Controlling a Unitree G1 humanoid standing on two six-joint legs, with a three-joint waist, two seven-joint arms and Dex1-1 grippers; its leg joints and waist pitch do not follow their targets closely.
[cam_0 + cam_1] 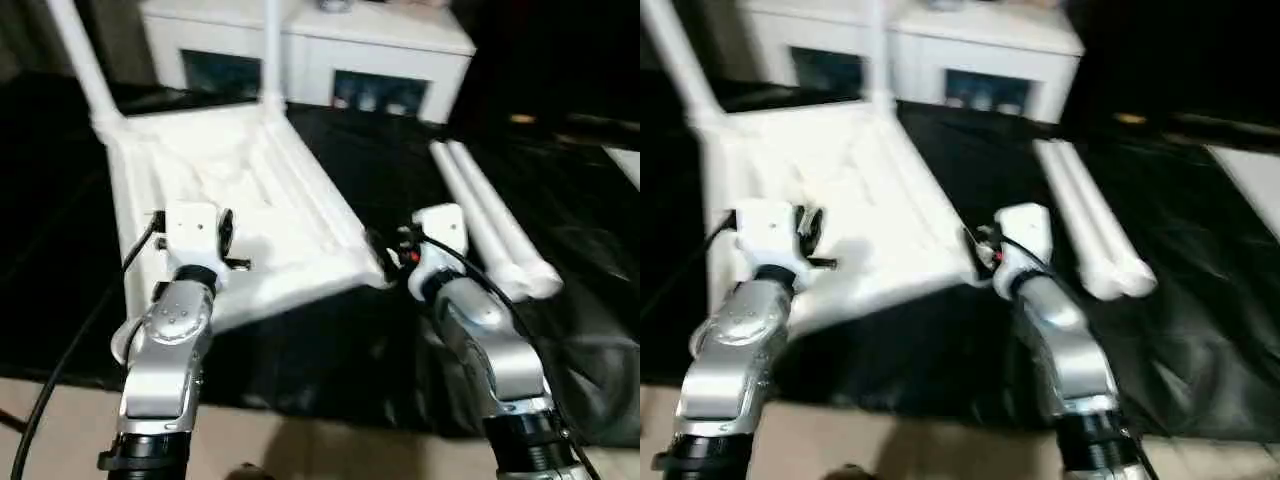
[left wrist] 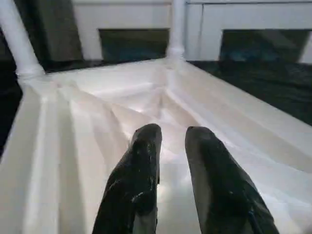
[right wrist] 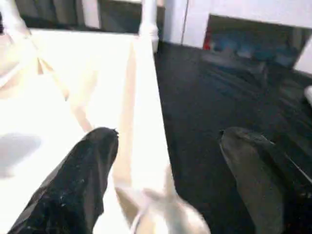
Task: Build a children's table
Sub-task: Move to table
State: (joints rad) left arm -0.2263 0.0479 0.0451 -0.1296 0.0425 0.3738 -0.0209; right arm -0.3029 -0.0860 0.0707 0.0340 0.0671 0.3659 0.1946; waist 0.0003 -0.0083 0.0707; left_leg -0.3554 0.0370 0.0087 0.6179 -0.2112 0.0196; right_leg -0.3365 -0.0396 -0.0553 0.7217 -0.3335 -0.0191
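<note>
Nearest to me are the robot's two silver forearms, reaching out over a black sheet (image 1: 330, 350) that covers the floor. The left hand (image 2: 171, 146) hovers above the near left part of the upturned table top (image 1: 290, 190), its two black fingers (image 2: 141, 175) standing close with a narrow gap between them and nothing gripped in that gap. The right hand (image 3: 165, 146) sits at the top's near right corner with its fingers spread wide apart: one black finger (image 3: 83, 170) lies over the white rim, the other (image 3: 253, 170) is out over the black sheet, and the rim's edge runs between them (whether either finger actually touches the plastic I cannot tell). The table top lies underside up, its ribs and shallow hollows showing, stretching from the hands away toward the far left. To the right of it, well apart, two loose white legs (image 1: 495, 225) lie side by side on the sheet, touching one another along their length. At the top's far end two more legs stand upright in the corner sockets, one at the far left corner (image 1: 85, 60) leaning a little, the other at the far right corner (image 1: 271, 50). Beyond everything stands a white cabinet (image 1: 400, 45) with dark glass doors.
</note>
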